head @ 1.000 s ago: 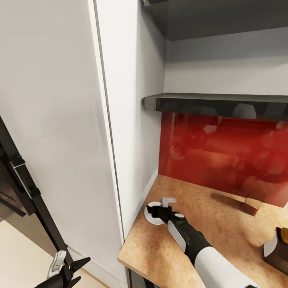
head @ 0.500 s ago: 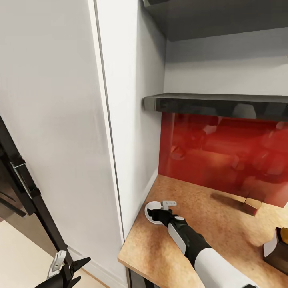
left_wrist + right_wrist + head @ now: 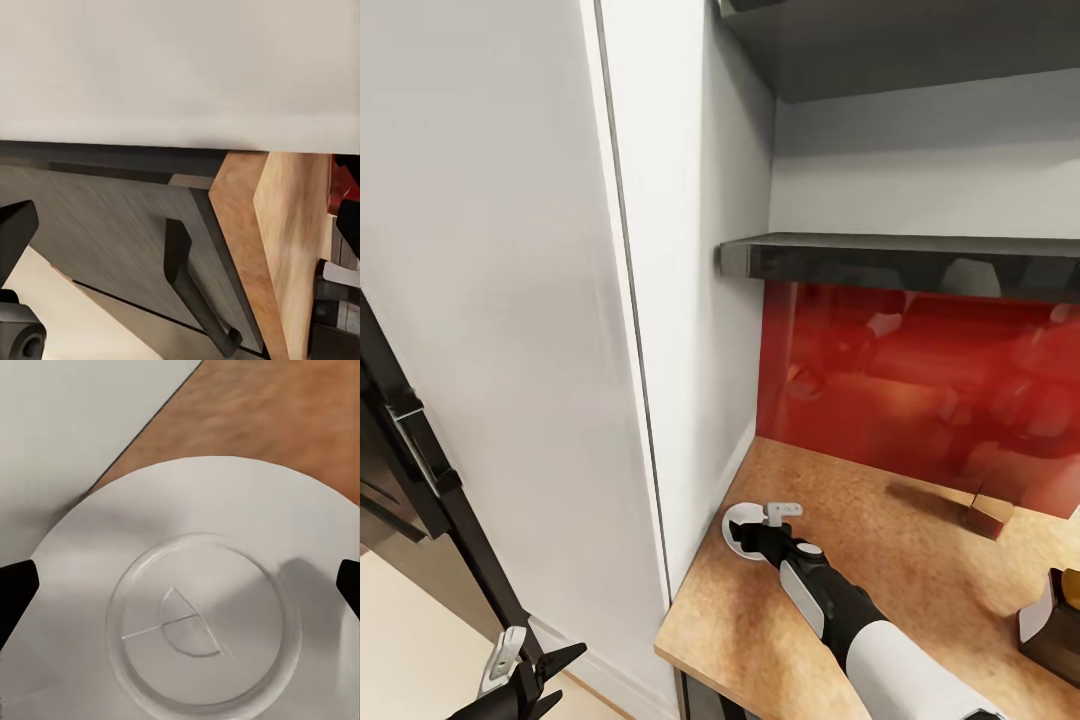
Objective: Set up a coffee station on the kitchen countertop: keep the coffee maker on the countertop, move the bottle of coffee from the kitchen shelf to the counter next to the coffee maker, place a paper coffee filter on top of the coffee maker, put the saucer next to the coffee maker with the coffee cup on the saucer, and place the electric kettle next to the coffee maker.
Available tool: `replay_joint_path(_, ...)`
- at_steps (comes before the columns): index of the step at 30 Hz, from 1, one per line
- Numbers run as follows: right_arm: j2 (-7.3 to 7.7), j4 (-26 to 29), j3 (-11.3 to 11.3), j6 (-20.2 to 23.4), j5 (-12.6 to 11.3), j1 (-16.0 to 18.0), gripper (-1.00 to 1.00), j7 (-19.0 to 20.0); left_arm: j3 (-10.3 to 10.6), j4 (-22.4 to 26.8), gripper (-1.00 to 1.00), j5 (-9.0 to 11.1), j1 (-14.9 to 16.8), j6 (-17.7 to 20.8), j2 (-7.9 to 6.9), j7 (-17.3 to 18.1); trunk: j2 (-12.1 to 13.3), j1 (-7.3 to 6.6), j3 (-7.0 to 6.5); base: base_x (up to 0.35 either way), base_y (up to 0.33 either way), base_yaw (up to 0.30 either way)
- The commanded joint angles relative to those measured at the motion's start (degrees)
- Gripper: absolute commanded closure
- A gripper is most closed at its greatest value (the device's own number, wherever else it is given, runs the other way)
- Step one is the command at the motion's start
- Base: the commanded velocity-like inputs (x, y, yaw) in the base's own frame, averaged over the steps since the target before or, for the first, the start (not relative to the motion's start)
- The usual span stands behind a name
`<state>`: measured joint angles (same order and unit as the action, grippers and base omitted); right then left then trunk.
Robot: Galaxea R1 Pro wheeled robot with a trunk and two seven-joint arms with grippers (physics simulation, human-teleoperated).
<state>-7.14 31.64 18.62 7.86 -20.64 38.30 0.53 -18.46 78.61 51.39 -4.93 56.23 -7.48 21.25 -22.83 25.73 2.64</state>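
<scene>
The white saucer (image 3: 736,522) lies flat on the countertop (image 3: 880,560), in the far left corner against the white wall panel. My right gripper (image 3: 748,530) hangs just over it, open. In the right wrist view its black fingertips (image 3: 15,592) stand wide at either side of the saucer (image 3: 202,585), which holds nothing. My left gripper (image 3: 532,668) hangs low beside the cabinet, open and empty. The glossy dark grey kitchen shelf (image 3: 900,258) runs above the counter. A dark brown item with an amber top (image 3: 1065,605), cut off at the edge, looks like the bottle of coffee. Coffee maker, cup and kettle are out of view.
A tall white panel (image 3: 660,300) borders the counter's left end. A red glossy backsplash (image 3: 920,390) runs behind it. A small brown block (image 3: 990,513) sits near the backsplash. A thicker dark board (image 3: 880,45) hangs higher up. A grey cabinet front with a black handle (image 3: 187,292) lies below the counter edge.
My right gripper has drawn back slightly toward me over the saucer, so more of the saucer's rim shows. The left arm has not moved.
</scene>
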Motion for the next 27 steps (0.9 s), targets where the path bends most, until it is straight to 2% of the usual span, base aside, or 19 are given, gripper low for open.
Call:
replay_joint_path(1, 0.02, -0.83, 0.1, 0.24, -0.37, 0.02, -1.0, -0.02, -0.08, 0.05, -1.0, -0.31, 0.01, 0.2, 0.0, 0.37, -0.09, 0.05, 0.13, 0.0, 0.0, 0.0)
replay_joint_path(14, 0.02, -0.94, 0.1, 0.23, -0.37, 0.02, -1.0, -0.04, -0.08, 0.05, -1.0, -0.31, 0.01, 0.2, 0.0, 0.37, -0.09, 0.05, 0.13, -0.012, 0.0, 0.0)
replay_joint_path(27, 0.02, -0.91, 0.1, 0.23, -0.37, 0.01, -1.0, -0.05, -0.08, 0.05, -1.0, -0.32, 0.01, 0.2, 0.0, 0.37, -0.09, 0.05, 0.13, -0.245, 0.0, 0.0)
